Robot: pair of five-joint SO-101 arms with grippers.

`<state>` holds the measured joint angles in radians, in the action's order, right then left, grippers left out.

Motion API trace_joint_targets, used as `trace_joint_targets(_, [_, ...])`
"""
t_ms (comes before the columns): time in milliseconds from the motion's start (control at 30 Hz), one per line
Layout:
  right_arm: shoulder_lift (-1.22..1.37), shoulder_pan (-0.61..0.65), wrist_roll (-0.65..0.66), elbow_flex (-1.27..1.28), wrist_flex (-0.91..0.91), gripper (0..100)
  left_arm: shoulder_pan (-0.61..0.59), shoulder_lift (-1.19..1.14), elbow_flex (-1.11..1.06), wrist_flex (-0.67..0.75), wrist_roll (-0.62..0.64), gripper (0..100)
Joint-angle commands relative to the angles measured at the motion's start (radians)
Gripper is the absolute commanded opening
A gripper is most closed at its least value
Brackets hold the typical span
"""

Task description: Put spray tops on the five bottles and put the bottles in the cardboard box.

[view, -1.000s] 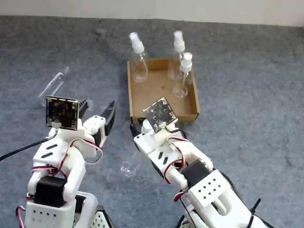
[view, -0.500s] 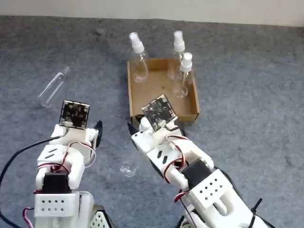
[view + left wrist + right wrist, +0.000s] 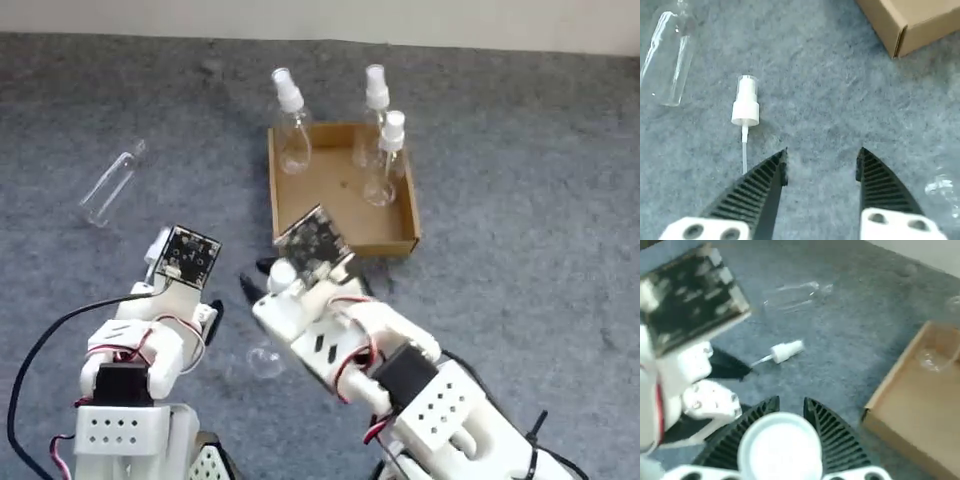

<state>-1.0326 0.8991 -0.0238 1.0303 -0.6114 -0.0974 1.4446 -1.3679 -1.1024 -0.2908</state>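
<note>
Three clear bottles with white spray tops (image 3: pixel 385 158) stand in the cardboard box (image 3: pixel 405 220). One capless bottle (image 3: pixel 108 185) lies on the carpet at the far left, also in the left wrist view (image 3: pixel 665 62). Another capless bottle (image 3: pixel 266 360) lies between the arms. A loose spray top (image 3: pixel 745 106) lies just ahead of my open left gripper (image 3: pixel 822 152), off to one side of it. My right gripper (image 3: pixel 790 402) is shut on a white spray top (image 3: pixel 780 447), left of the box's near corner (image 3: pixel 255 275).
Grey carpet covers the table (image 3: pixel 520 300). The left arm (image 3: pixel 685 365) stands close beside my right gripper. The box's near corner (image 3: pixel 905 25) is ahead of the left gripper. Open carpet lies to the right of the box.
The left arm has tipped down and come lower, toward the loose spray top. My right gripper has shifted left, away from the box, with the spray top still in it.
</note>
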Motion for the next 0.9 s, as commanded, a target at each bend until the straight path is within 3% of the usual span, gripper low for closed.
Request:
trace_joint_targets(0, [-0.022,0.031,-0.011,-0.001,-0.005,0.3,-0.054,0.004,0.059,-0.003,-0.003,18])
trace_joint_targets(200, [-0.022,0.03,-0.009,0.048,-0.018,0.3,-0.188,0.004,0.074,0.049,-0.006,18])
trace_joint_targets(467, [-0.024,0.035,-0.009,0.067,-0.019,0.9,-0.197,0.004,0.073,0.054,-0.006,18])
trace_joint_targets(700, [-0.024,0.039,-0.009,0.067,-0.019,16.8,-0.197,0.004,0.073,0.054,-0.006,18])
trace_joint_targets(867, [-0.024,0.107,-0.009,0.067,-0.021,18.8,-0.197,0.004,0.073,0.054,-0.006,18])
